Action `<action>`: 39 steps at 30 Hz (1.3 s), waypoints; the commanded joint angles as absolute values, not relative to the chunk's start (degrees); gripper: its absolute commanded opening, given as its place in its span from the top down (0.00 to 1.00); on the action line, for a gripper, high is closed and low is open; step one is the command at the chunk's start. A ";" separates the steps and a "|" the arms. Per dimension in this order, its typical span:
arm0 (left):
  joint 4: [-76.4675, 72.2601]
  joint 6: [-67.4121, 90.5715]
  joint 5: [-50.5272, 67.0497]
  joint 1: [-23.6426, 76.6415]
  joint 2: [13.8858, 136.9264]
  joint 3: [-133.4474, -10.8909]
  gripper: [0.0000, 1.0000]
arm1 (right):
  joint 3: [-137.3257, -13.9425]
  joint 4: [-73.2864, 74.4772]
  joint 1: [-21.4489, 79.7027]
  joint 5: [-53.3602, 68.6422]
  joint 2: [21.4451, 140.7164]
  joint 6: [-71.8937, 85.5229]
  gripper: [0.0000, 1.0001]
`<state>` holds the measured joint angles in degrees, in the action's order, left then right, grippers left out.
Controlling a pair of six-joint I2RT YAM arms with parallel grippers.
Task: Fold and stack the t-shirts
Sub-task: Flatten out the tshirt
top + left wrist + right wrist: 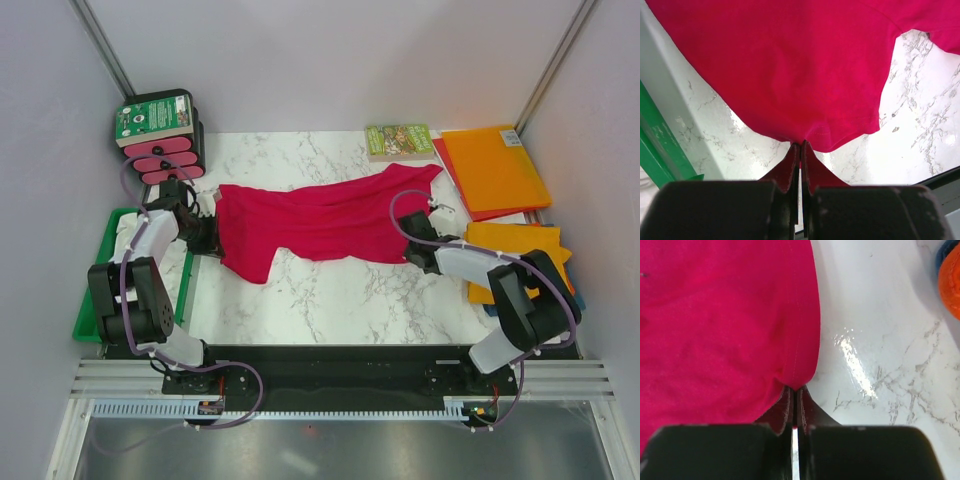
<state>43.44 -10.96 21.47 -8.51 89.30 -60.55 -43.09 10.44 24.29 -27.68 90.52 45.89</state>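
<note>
Crimson t-shirt lies spread across centre of marble table, stretched between arms. Left gripper clamped on hem near left edge. Right gripper clamped on opposite hem. Orange t-shirts stacked along right edge.

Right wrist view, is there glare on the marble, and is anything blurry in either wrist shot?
Right wrist: a bright glare streak on the marble table; the right hand looks soft. Left wrist: a paler glare patch beside the red t-shirt; the left hand is also soft. Top external: even light, sharp.
</note>
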 commanded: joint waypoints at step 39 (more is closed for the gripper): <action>60.29 -2.28 20.65 -8.35 47.47 -129.90 0.98 | -113.03 50.00 28.04 -27.15 54.59 12.48 1.00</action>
<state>56.55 -4.86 22.48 -8.49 46.98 -126.50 -113.36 46.48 27.92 -25.50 55.61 14.31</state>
